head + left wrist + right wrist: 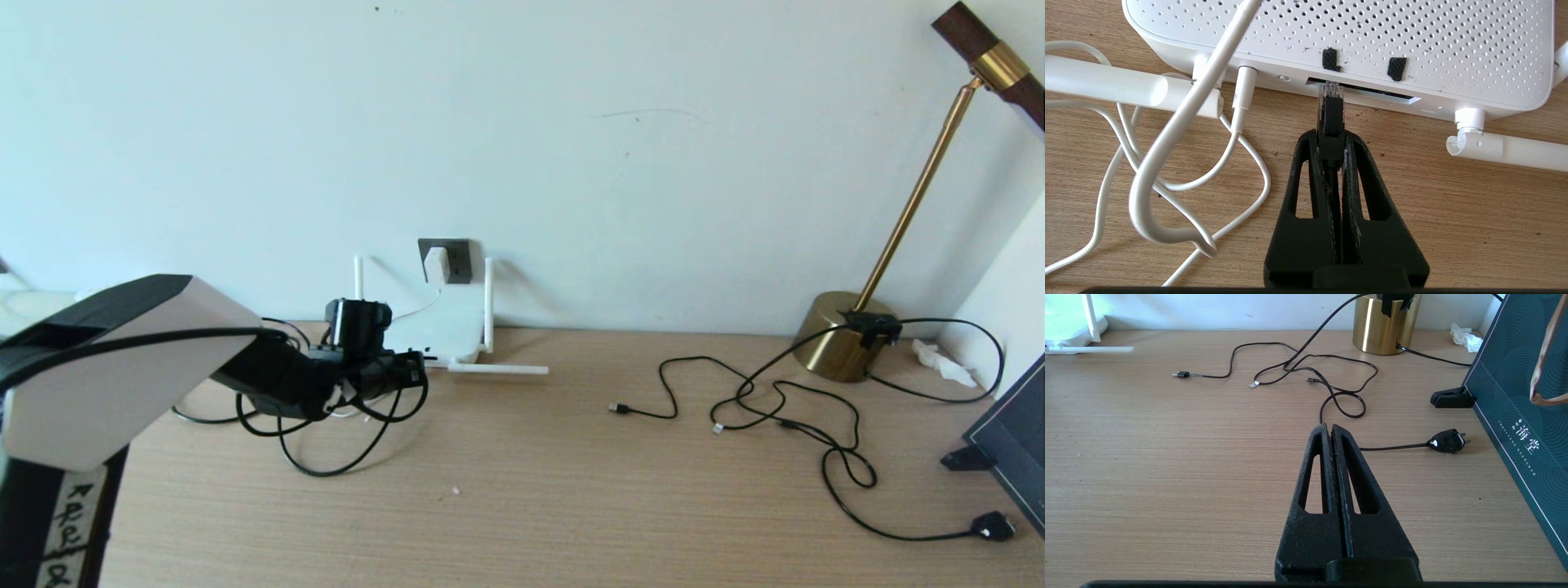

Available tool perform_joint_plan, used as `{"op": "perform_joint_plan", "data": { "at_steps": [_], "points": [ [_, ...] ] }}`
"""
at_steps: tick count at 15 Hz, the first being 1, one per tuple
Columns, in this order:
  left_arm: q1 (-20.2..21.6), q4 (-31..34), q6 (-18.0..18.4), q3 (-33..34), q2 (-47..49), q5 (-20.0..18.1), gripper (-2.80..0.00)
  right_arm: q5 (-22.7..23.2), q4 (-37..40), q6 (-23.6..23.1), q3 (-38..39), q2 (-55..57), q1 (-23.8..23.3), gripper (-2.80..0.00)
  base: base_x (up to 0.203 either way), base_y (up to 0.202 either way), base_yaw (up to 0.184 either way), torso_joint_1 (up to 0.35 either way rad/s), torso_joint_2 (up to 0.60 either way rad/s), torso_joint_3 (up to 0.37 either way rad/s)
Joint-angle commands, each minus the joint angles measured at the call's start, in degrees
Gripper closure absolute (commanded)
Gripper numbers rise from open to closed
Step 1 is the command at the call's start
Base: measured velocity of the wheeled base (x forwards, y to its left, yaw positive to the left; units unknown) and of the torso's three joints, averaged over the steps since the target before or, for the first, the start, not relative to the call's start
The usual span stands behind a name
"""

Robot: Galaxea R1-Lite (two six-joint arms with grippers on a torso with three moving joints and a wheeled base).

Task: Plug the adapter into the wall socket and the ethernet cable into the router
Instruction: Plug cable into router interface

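Observed the left gripper (pixel 1331 136) low over the counter (pixel 571 490) at the router's (pixel 1339 36) port edge, jaws clamped narrow on the ethernet cable (pixel 1332 118) just behind its plug. Noted the clear plug tip at the mouth of the long dark port slot (pixel 1367 90), touching or just entering; full seating not confirmed. Found the adapter (pixel 436 263) already seated in the wall socket (pixel 447 260) above the router, its thin white cord (pixel 1167 163) looping beside the jaws. Judged the step in hand to be the insertion: advised keeping the plug square to the slot, pushing straight along the cable's axis, avoiding any twist, and steadying against the router sliding back toward the wall. Flagged the loose white cord as a possible snag. Could not make out the individual ports inside the slot, nor the latch tab's orientation. Logged the right gripper (pixel 1333 430) parked over bare counter, well apart from the work, jaws pressed together on nothing.
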Motion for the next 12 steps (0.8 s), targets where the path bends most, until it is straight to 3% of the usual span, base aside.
{"op": "perform_joint_plan", "data": {
  "at_steps": [1,12],
  "points": [
    [0.0,-0.1,-0.1,0.0,-0.1,0.1,0.0,0.0,0.0,0.0,0.0,0.0,0.0,0.0,0.0,0.0,0.0,0.0,0.0,0.0],
    [0.0,-0.1,0.8,-0.3,0.1,0.2,0.0,0.0,0.0,0.0,0.0,0.0,-0.1,0.0,0.0,0.0,0.0,0.0,0.0,0.0]
  ]
}}
